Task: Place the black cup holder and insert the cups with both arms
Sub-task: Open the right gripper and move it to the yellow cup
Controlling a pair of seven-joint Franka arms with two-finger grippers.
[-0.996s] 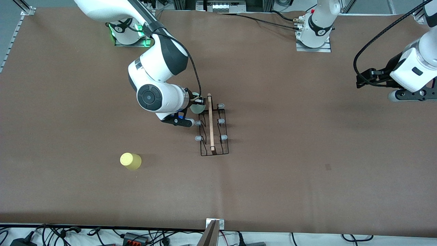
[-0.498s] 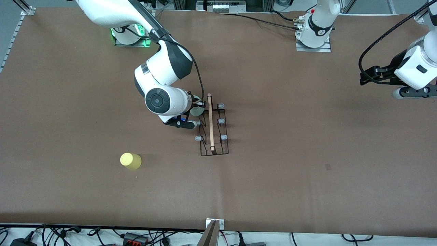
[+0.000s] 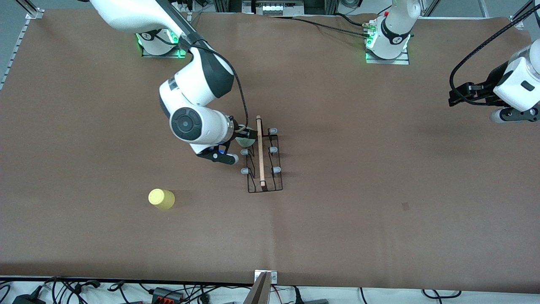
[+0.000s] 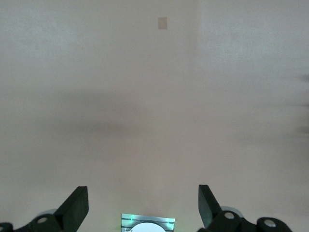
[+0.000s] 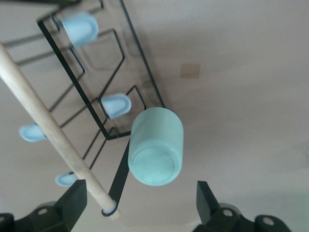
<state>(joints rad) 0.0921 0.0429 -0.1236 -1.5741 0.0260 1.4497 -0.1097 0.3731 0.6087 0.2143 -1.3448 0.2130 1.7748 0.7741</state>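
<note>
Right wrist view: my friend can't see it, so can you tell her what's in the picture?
A pale mint green cup sits upside down on a peg of the black cup holder, between the open fingers of the right gripper, which no longer touch it. The holder's light wooden handle runs slantwise past four bare grey-tipped pegs, above the brown table.

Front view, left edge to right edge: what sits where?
Yellow cup → right gripper → mint green cup on the black cup holder → left gripper, waiting.

right hand (image 5: pixel 140 203) opened off the mint cup (image 5: pixel 156 146), left arm drawn back
</note>
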